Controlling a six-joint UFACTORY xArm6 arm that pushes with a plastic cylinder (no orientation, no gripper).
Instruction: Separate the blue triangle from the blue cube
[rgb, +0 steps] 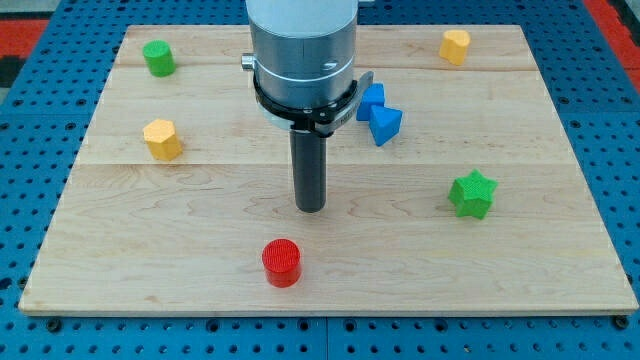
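Note:
The blue cube (371, 101) and the blue triangle (385, 123) lie touching each other just right of the arm, above the board's middle; the cube is partly hidden behind the arm's body. The triangle sits to the lower right of the cube. My tip (311, 207) rests on the board below and to the left of both blue blocks, well apart from them. It touches no block.
A red cylinder (281, 262) lies below my tip near the bottom edge. A green star (472, 194) is at the right. A yellow block (161, 138) is at the left, a green cylinder (158, 58) at the top left, a yellow block (455, 45) at the top right.

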